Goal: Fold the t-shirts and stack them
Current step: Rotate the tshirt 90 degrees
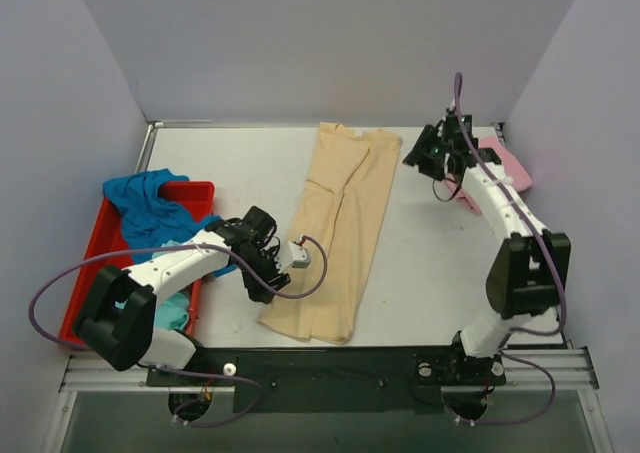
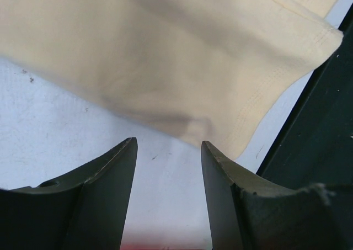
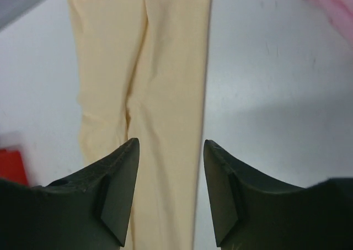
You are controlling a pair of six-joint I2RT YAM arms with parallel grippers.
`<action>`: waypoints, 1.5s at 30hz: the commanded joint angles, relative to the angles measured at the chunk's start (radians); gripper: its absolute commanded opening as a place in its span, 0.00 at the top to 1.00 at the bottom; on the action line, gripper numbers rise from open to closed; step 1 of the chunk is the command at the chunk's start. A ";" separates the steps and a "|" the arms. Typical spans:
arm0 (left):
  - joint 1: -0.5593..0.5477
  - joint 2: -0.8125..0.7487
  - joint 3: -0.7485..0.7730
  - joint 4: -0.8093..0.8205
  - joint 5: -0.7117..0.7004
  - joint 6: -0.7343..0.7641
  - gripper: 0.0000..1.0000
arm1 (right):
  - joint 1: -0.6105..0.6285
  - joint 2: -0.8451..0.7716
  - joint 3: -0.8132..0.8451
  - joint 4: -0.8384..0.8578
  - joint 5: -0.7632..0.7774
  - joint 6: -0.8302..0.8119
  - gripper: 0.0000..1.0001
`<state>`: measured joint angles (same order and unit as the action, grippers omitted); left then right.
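Observation:
The pale beige t-shirt (image 1: 335, 228) lies folded lengthwise into a long strip on the table's middle; it also shows in the left wrist view (image 2: 182, 57) and the right wrist view (image 3: 149, 95). My left gripper (image 1: 283, 256) is open and empty just left of the shirt's lower part. My right gripper (image 1: 415, 153) is open and empty above the table by the shirt's upper right edge. The pink t-shirt (image 1: 505, 168) lies at the back right, behind the right arm. The bright blue t-shirt (image 1: 150, 203) and the light teal t-shirt (image 1: 175, 308) lie in the red tray (image 1: 95, 263).
The red tray stands at the left. Grey walls enclose the table on three sides. A black rail (image 1: 330, 368) runs along the near edge just below the beige shirt's hem.

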<state>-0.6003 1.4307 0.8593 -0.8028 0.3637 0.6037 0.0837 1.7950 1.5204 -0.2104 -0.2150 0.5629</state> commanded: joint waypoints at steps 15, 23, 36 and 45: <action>0.019 -0.092 -0.020 0.071 0.061 -0.019 0.39 | 0.777 -0.353 -0.811 0.026 -0.164 0.066 1.00; 0.010 -0.156 -0.042 0.057 0.174 0.068 0.39 | 0.858 -0.442 -1.043 0.076 -0.136 0.213 1.00; -0.223 -0.249 -0.132 -0.084 0.248 0.605 0.36 | 0.927 -0.870 -0.976 -0.161 -0.043 0.014 0.72; -0.266 -0.271 -0.220 -0.099 0.165 0.755 0.36 | 1.085 -1.040 -0.913 -0.136 -0.206 -0.753 0.37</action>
<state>-0.8627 1.1931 0.6449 -0.8635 0.5392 1.2549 1.0855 0.7891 0.5423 -0.3111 -0.3466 0.2558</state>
